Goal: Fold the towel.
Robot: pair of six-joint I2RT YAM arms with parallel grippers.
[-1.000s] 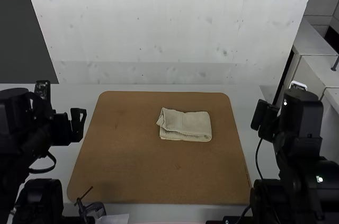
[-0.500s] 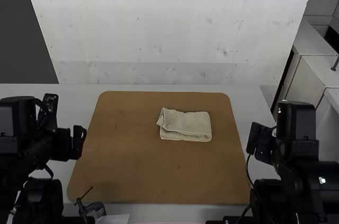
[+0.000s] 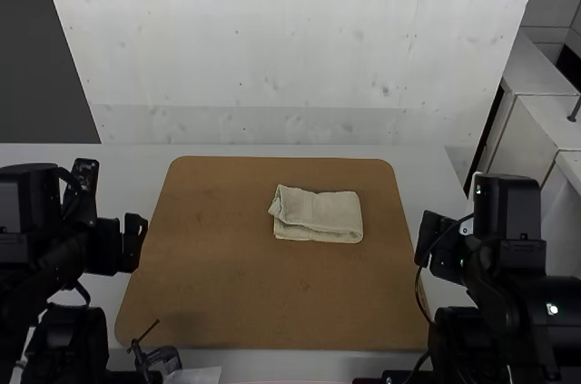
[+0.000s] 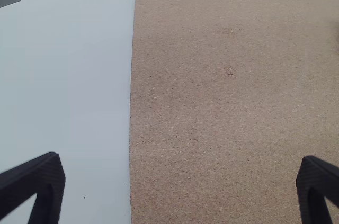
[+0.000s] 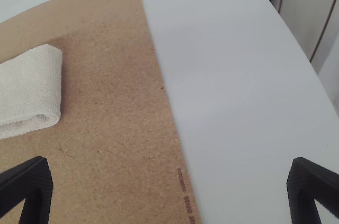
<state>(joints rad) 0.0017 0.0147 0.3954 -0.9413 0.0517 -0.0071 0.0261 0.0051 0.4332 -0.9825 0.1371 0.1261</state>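
- A pale towel (image 3: pixel 316 214) is lying folded into a compact rectangle on the brown board (image 3: pixel 245 293), far side, right of centre, atop the worktop (image 3: pixel 132 171).
- The left claw (image 4: pixel 181 158) and right claw (image 5: pixel 169 160) are hovering empty at opposite sides, fingers spread wide.
- The towel is looking light, soft and unbreakable; its thick right edge is probably offering the surest hold, its looser left end risking unfolding.

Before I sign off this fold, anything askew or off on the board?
Slightly: the towel lies folded on the brown board, but at its left end in the high view the layers don't line up, so the fold looks uneven there. No spill visible.
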